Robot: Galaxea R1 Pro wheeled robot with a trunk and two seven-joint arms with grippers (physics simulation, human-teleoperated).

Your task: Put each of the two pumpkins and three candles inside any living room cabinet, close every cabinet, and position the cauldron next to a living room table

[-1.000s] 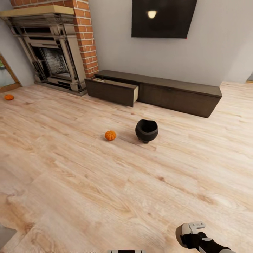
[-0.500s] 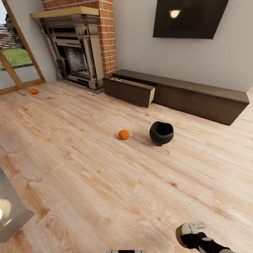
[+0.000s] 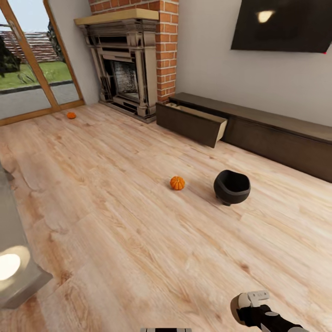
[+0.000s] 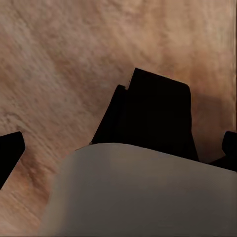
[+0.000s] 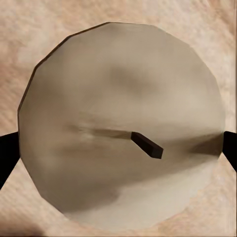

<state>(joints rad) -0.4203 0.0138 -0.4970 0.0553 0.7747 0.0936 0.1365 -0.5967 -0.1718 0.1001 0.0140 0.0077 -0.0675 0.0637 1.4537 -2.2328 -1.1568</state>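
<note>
Right gripper [image 5: 118, 148]: clenched on a candle [image 5: 121, 126], a beige-grey cylinder with a flat, faceted round top and a short dark wick; the black fingertips [image 5: 9, 153] press its opposite sides. The right arm [image 3: 260, 313] sits low at the near edge of the head view.

Left gripper [image 4: 118, 148]: black fingertips [image 4: 10, 150] show on either side of a pale rounded body and a black block. Whether it is released or clenched cannot be told.

Ahead of the right gripper lies a wide stretch of pale wood-grain plank floor [image 3: 115, 240], unobstructed up to a small ribbed orange pumpkin [image 3: 177, 183]. Just beside it, farther right, stands the matte black cauldron [image 3: 232, 186], round-bellied and wide-mouthed. Beyond both, the long dark-brown cabinet [image 3: 276, 133] runs along the grey wall, one drawer [image 3: 191, 123] pulled out, pale inside. A second pumpkin [image 3: 71, 115] lies far left, near the glass door frame [image 3: 27, 55]. A brick-and-stone fireplace [image 3: 129, 60] stands left of the cabinet; a black screen [image 3: 286, 23] hangs above it. No legible writing.
</note>
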